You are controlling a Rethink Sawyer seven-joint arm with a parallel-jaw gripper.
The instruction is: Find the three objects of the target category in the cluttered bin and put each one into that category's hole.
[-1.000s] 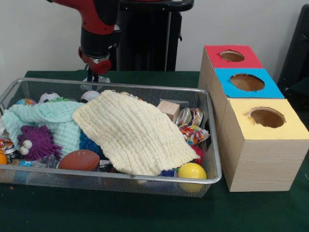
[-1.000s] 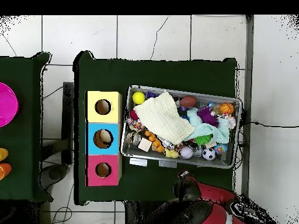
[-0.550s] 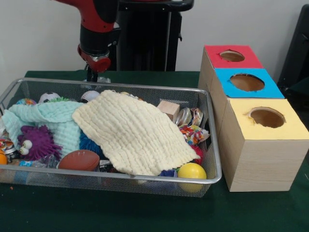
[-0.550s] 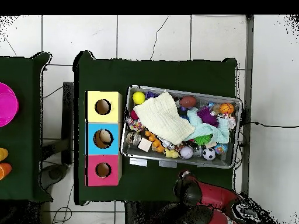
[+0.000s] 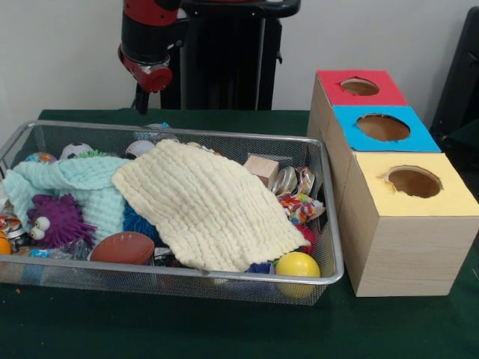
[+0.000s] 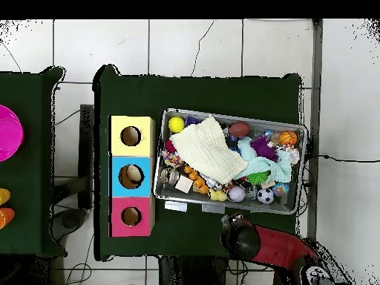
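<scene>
Front view first: the arm is hanging behind the wire bin [image 5: 323, 224], its claw [image 5: 141, 100] sitting above and beyond the bin's far rim, near the left half. Only a dark stub is showing under the red wrist, so whether the claw is open or closed, or carrying anything, I cannot tell. Nothing is visibly hanging from it. A pale yellow cloth [image 5: 206, 206] is lying draped over the middle of the pile and a mint cloth [image 5: 82, 187] is spreading beside it — the two together are hiding much of what lies beneath, which is probably why a search is needed at all. Around the cloths a purple fuzzy toy [image 5: 57, 221], a brown football [image 5: 123, 247], a yellow ball [image 5: 297, 265] and a wooden block [image 5: 261, 169] are peeking out. The three boxes are standing in a row just beside the bin, holes facing up: red [image 5: 361, 87], blue [image 5: 383, 127], yellow [image 5: 413, 182]. Which category is wanted is not shown, so the target objects are somewhere in the bin, below and in front of the claw.

Overhead view next: the arm's red bulk [image 6: 271, 246] is sitting off the bin's edge, over the green bench [image 6: 200, 96], apart from the contents. The blue box's hole [image 6: 130, 177] is showing something pale inside — the others are looking dark.
</scene>
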